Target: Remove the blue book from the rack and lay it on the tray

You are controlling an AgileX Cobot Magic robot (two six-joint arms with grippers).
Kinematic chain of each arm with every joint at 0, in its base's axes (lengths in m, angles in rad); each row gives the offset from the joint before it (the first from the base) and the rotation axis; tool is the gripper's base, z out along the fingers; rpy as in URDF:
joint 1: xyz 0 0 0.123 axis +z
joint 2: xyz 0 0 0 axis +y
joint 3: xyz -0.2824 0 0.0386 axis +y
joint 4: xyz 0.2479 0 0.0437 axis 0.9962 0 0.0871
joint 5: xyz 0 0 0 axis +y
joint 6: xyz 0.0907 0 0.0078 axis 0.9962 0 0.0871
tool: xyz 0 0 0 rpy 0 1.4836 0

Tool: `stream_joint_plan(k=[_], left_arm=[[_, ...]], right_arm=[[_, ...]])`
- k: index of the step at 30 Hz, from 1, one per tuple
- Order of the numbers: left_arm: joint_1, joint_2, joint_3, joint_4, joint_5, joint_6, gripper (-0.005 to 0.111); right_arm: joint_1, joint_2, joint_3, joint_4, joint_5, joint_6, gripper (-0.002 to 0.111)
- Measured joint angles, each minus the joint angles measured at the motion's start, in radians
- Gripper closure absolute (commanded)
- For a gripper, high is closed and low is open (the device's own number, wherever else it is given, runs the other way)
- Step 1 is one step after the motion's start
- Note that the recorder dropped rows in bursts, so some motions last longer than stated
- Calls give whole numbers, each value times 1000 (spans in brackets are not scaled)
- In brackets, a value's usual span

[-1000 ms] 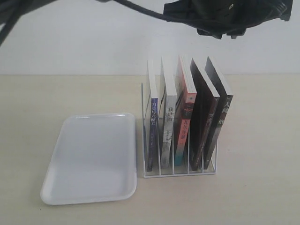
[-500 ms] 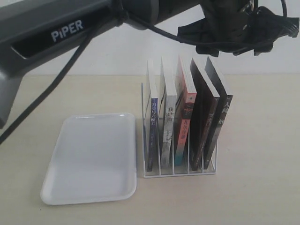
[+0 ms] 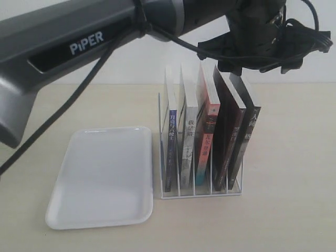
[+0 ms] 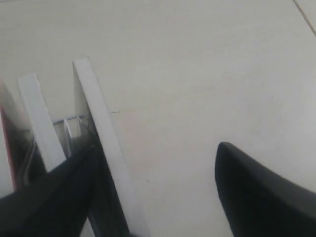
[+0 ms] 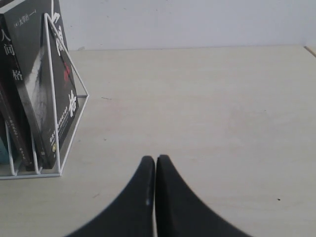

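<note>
Blue book [image 3: 170, 144] stands upright in the leftmost slot of the rack [image 3: 199, 195] as the exterior view shows it. That slot is the one nearest the white tray [image 3: 100, 178], which lies flat on the counter [image 3: 294, 157] just beside the rack. Left pincer [image 4: 155, 150] is released, jaws wide apart, hovering over the black-spined books [image 3: 245, 142] at the rack's other end. Right pincer [image 5: 155, 163] is clenched on nothing, low over bare counter near the rack.

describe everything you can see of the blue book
The blue book looks like a thin paperback: a narrow dark blue spine with white characters, and white page edges on top. It stands nearly upright in the end slot of the rack, on the tray side, beside a white-spined book. Its cover is hidden.
</note>
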State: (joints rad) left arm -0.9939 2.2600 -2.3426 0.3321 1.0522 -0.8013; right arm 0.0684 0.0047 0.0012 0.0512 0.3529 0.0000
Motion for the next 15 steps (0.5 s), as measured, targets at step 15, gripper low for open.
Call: stream_joint_plan(k=[15], left_arm=[[3,47,0,-19,45,-38,55]], right_arm=[[0,0,0,0,0,0,108]])
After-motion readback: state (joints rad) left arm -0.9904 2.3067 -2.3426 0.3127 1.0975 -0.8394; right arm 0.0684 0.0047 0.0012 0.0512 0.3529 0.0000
